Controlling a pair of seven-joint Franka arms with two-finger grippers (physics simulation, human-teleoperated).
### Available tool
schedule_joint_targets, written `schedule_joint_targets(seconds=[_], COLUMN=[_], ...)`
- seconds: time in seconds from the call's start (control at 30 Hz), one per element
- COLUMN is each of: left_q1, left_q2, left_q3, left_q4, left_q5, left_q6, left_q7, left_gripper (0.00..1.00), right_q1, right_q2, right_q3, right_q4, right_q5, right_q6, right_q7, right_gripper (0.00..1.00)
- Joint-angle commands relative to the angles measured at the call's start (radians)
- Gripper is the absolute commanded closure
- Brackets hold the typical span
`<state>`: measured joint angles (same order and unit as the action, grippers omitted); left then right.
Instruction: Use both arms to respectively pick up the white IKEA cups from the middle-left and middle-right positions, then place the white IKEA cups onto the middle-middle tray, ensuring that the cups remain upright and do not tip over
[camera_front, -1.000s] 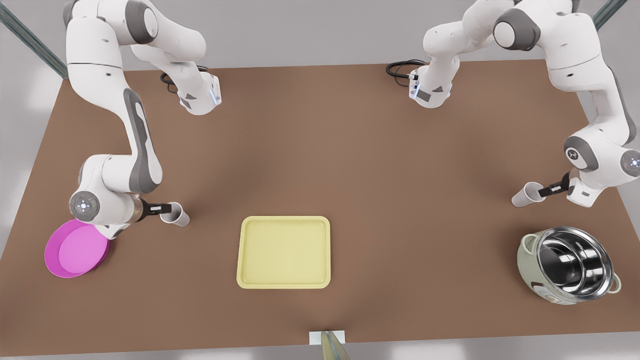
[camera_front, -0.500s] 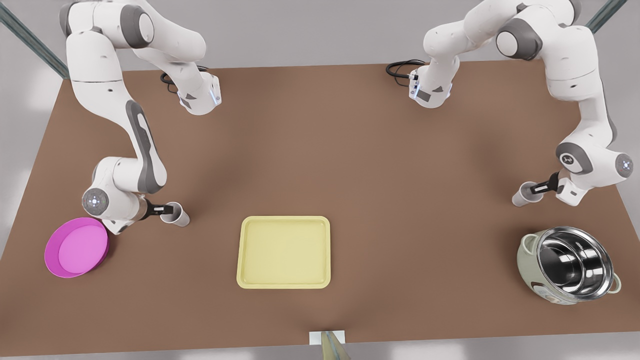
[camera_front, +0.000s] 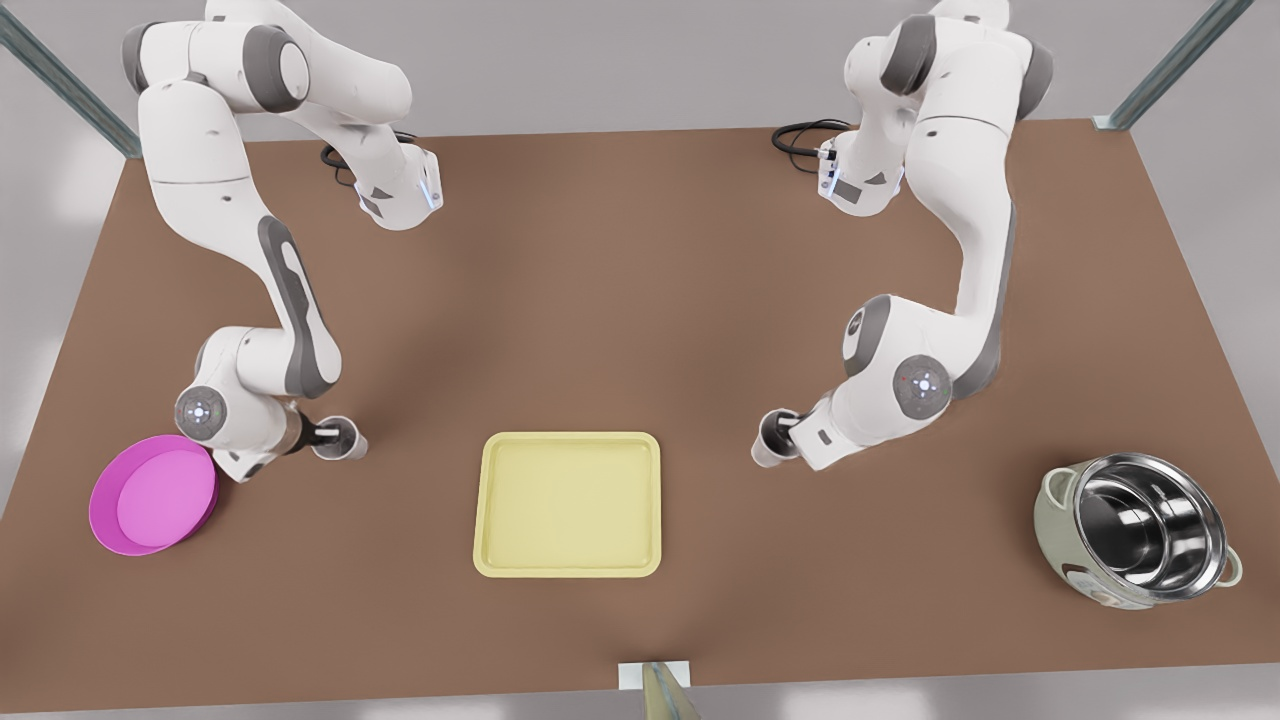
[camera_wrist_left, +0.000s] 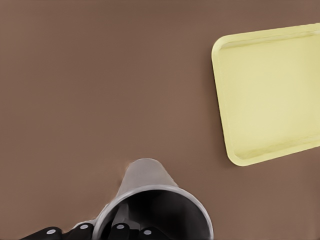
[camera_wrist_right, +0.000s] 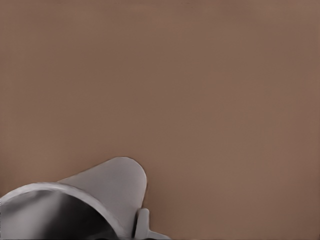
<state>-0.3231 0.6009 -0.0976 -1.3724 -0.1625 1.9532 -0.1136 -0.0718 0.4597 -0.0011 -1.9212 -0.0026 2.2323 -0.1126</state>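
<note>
Left gripper (camera_front: 330, 436) and right gripper (camera_front: 783, 432) each clamp jaws on a cup (camera_front: 345, 441) (camera_front: 768, 443), flanking the tray (camera_front: 568, 504).

Right arm swung a long way in: its small black two-finger gripper (camera_front: 785, 437) was out near the table's edge on the front view's right, behind the shiny steel pot, and now sits just off the pale yellow rectangular tray's (camera_front: 568, 571) edge on that side. The small plain white tapered cup (camera_front: 768, 442) came with it, rim pinched between the fingers. Elbow folded back toward the middle.

Left arm barely moved: black left gripper (camera_front: 328, 436) drew slightly toward the round magenta-pink dish (camera_front: 150, 495), the other white cup (camera_front: 343, 441) shifting with it, gripped at the rim.
</note>
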Motion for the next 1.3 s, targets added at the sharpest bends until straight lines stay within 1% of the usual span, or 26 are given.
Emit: schedule_joint_targets(seconds=[0.0, 0.03, 0.07, 0.1, 0.13, 0.17, 0.23, 0.27, 0.37, 0.43, 0.63, 0.67, 0.7, 0.77, 0.83, 0.87, 0.9, 0.93, 0.97, 1.0, 1.03, 1.07, 1.17, 1.2, 1.23, 1.27], left_q1=[-0.048, -0.077, -0.097, -0.114, -0.134, -0.166, -0.220, -0.232, -0.260, -0.260, -0.261, -0.261, -0.261, -0.261, -0.261, -0.261, -0.260, -0.260, -0.260, -0.260, -0.255, -0.254, -0.231, -0.206, -0.188, -0.140], left_q2=[0.059, 0.114, 0.141, 0.151, 0.174, 0.221, 0.304, 0.325, 0.382, 0.405, 0.431, 0.433, 0.439, 0.445, 0.445, 0.445, 0.445, 0.445, 0.445, 0.439, 0.433, 0.390, 0.260, 0.159, 0.088, 0.027], left_q3=[-0.022, -0.024, -0.024, -0.024, -0.028, -0.028, -0.019, -0.019, -0.021, -0.021, -0.022, -0.022, -0.022, -0.021, -0.021, -0.021, -0.021, -0.021, -0.021, -0.019, -0.020, -0.019, -0.002, -0.004, -0.004, -0.004], left_q4=[0.062, 0.142, 0.165, 0.167, 0.199, 0.256, 0.355, 0.375, 0.394, 0.394, 0.391, 0.391, 0.391, 0.392, 0.392, 0.392, 0.392, 0.392, 0.392, 0.392, 0.392, 0.392, 0.392, 0.392, 0.388, 0.386], left_q5=[0.032, 0.034, 0.037, 0.041, 0.041, 0.043, 0.047, 0.047, 0.047, 0.047, 0.047, 0.047, 0.047, 0.049, 0.049, 0.049, 0.049, 0.049, 0.049, 0.049, 0.049, 0.052, 0.052, 0.099, 0.138, 0.173], left_q6=[0.074, 0.111, 0.144, 0.190, 0.226, 0.257, 0.260, 0.260, 0.288, 0.288, 0.253, 0.254, 0.254, 0.256, 0.256, 0.257, 0.257, 0.257, 0.256, 0.253, 0.198, 0.162, -0.112, -0.320, -0.489, -0.624], left_q7=[-1.006, -1.064, -1.094, -1.101, -1.124, -1.178, -1.184, -1.184, -1.181, -1.173, -1.172, -1.170, -1.170, -1.167, -1.167, -1.167, -1.167, -1.154, -1.147, -1.149, -1.149, -1.149, -1.150, -1.147, -1.054, -0.823], left_gripper=[0.79, 0.79, 0.79, 0.79, 0.79, 0.79, 0.79, 0.79, 0.79, 0.79, 0.79, 0.73, 0.71, 0.71, 0.62, 0.60, 0.53, 0.38, 0.33, 0.00, 0.00, 0.00, 0.00, 0.00, 0.00, 0.00], right_q1=[0.010, 0.040, 0.062, 0.073, 0.073, 0.099, 0.161, 0.205, 0.291, 0.337, 0.379, 0.379, 0.379, 0.377, 0.377, 0.377, 0.376, 0.376, 0.377, 0.377, 0.377, 0.377, 0.376, 0.372, 0.371, 0.371], right_q2=[0.004, 0.014, 0.022, 0.039, 0.074, 0.106, 0.119, 0.138, 0.154, 0.175, 0.241, 0.247, 0.255, 0.263, 0.263, 0.269, 0.272, 0.278, 0.283, 0.283, 0.283, 0.283, 0.275, 0.252, 0.225, 0.206], right_q3=[0.012, 0.019, 0.021, 0.050, 0.082, 0.087, 0.090, 0.090, 0.090, 0.090, 0.088, 0.088, 0.088, 0.088, 0.088, 0.088, 0.088, 0.088, 0.088, 0.088, 0.088, 0.088, 0.088, 0.088, 0.088, 0.085], right_q4=[0.031, 0.077, 0.113, 0.155, 0.177, 0.212, 0.283, 0.320, 0.369, 0.378, 0.390, 0.389, 0.386, 0.384, 0.383, 0.383, 0.380, 0.380, 0.380, 0.380, 0.380, 0.381, 0.380, 0.369, 0.346, 0.327], right_q5=[0.000, 0.000, 0.000, 0.001, 0.048, 0.093, 0.113, 0.171, 0.250, 0.251, 0.240, 0.240, 0.242, 0.242, 0.242, 0.242, 0.242, 0.243, 0.245, 0.245, 0.245, 0.243, 0.242, 0.242, 0.242, 0.242], right_q6=[0.001, 0.001, 0.003, 0.006, 0.012, 0.012, 0.003, 0.003, 0.004, 0.027, 0.058, 0.067, 0.067, 0.069, 0.073, 0.078, 0.081, 0.082, 0.095, 0.095, 0.095, 0.095, 0.093, 0.078, 0.076, 0.075], right_q7=[-0.019, -0.032, -0.041, -0.041, -0.036, -0.022, -0.019, -0.016, -0.016, -0.018, 0.008, 0.008, 0.008, 0.008, 0.008, 0.008, 0.008, 0.010, 0.008, 0.008, 0.008, 0.008, 0.005, 0.004, 0.001, -0.006], right_gripper=[0.79, 0.79, 0.79, 0.79, 0.79, 0.79, 0.79, 0.79, 0.79, 0.79, 0.79, 0.79, 0.79, 0.79, 0.79, 0.79, 0.79, 0.36, 0.00, 0.00, 0.00, 0.00, 0.00, 0.00, 0.00, 0.00])
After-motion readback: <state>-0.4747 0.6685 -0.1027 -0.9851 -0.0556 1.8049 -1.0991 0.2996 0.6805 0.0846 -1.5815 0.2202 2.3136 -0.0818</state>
